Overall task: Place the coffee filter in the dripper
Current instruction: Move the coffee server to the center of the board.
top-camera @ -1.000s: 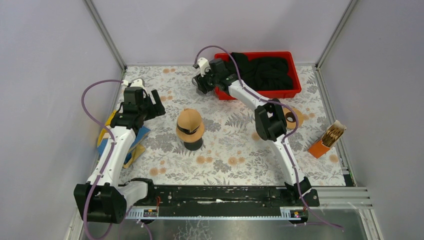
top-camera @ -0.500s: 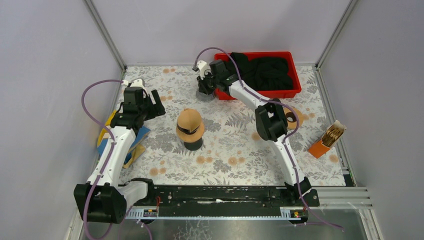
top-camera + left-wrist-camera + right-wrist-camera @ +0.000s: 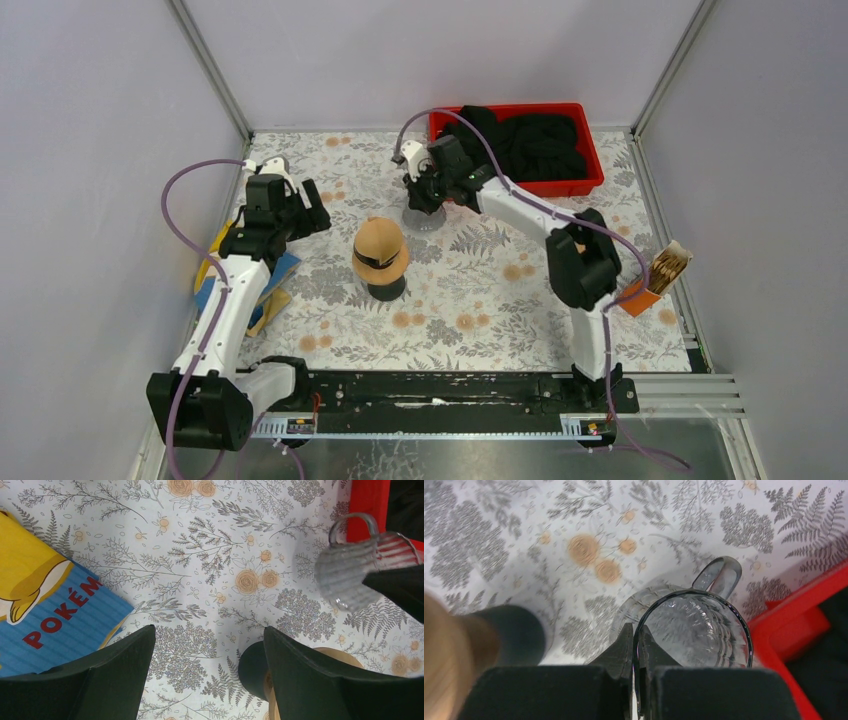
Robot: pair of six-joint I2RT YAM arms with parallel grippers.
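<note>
The clear ribbed glass dripper (image 3: 424,216) with a loop handle hangs just off the red bin's front left corner. My right gripper (image 3: 430,195) is shut on its rim; in the right wrist view the fingers (image 3: 639,640) pinch the near rim of the dripper (image 3: 704,630). A tan hat with a black band sits on a black stand at the table's middle, a little near-left of the dripper. My left gripper (image 3: 318,205) is open and empty, left of the hat. In the left wrist view the gripper (image 3: 210,645) frames the stand, and the dripper (image 3: 350,575) shows at the right.
A red bin (image 3: 520,108) holding black cloth stands at the back right. An orange holder (image 3: 655,280) with brown filters stands near the right edge. A yellow and blue Pokémon cloth (image 3: 215,280) lies at the left, under my left arm, and shows in the left wrist view (image 3: 50,615).
My right gripper has carried the dripper from beside the red bin's left end toward the table's middle, nearer the hat. The right elbow swung right. The left arm has not moved.
</note>
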